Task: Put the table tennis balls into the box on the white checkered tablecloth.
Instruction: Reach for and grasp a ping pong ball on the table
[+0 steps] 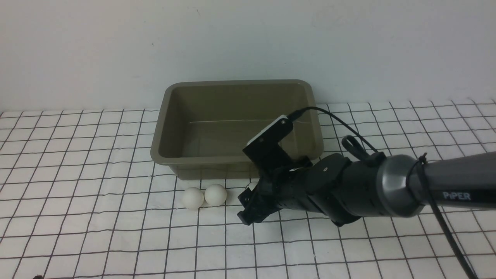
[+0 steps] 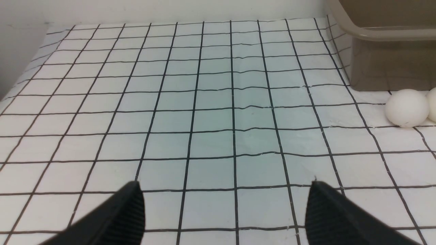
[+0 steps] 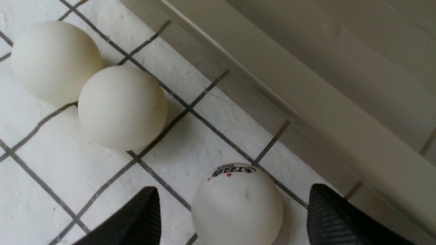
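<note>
Three white table tennis balls lie on the white checkered tablecloth (image 1: pixel 97 217) just in front of the olive-brown box (image 1: pixel 162 128). Two plain balls (image 1: pixel 192 198) (image 1: pixel 215 194) touch each other. The third ball (image 3: pixel 236 204), with a dark logo, sits between the fingers of my right gripper (image 3: pixel 234 187), which is open with a gap on each side of it. In the front view this gripper (image 1: pixel 246 207) is low over the cloth and hides most of that ball (image 1: pixel 252 186). My left gripper (image 2: pixel 224 183) is open over bare cloth, with a ball (image 2: pixel 407 108) and the box (image 2: pixel 385 32) off to one side.
A plain white wall stands right behind the box. The right arm's black cable (image 1: pixel 337 120) loops over the box's near right corner. In the left wrist view the cloth ends at the wall (image 2: pixel 20 51).
</note>
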{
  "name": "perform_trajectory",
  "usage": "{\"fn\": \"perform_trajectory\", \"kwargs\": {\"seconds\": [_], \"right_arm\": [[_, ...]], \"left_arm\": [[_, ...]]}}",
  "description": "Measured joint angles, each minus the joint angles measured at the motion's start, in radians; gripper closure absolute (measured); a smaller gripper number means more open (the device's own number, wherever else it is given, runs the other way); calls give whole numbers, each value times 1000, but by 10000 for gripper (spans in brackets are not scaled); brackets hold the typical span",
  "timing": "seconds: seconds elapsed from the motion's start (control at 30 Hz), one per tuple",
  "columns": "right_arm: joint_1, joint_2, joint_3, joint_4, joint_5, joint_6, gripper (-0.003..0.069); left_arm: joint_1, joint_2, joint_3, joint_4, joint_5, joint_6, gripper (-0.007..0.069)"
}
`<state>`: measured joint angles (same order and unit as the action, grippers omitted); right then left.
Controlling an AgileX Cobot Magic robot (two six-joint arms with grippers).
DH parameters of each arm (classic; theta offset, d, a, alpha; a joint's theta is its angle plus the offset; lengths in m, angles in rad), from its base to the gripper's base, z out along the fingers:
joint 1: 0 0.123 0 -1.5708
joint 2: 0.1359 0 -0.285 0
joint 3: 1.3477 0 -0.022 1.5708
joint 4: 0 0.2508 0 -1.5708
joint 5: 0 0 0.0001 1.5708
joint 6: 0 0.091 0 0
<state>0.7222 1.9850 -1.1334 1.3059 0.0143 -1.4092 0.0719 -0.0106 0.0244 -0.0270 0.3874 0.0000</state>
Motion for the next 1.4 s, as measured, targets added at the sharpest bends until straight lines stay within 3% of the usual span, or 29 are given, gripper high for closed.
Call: {"fn": "perform_trajectory", "kwargs": {"seconds": [0.6, 0.8, 1.13, 1.4], "right_arm": [[0, 61, -48, 11, 29, 0, 164], [0, 62, -48, 29, 27, 2, 306], [0, 47, -32, 35, 25, 2, 305], [0, -91, 108, 40, 37, 2, 305]], "left_arm": [[0, 0, 0, 0, 0, 0, 52], [0, 0, 0, 0, 0, 0, 52], [0, 0, 0, 0, 0, 0, 52], [0, 0, 0, 0, 0, 0, 52]]}}
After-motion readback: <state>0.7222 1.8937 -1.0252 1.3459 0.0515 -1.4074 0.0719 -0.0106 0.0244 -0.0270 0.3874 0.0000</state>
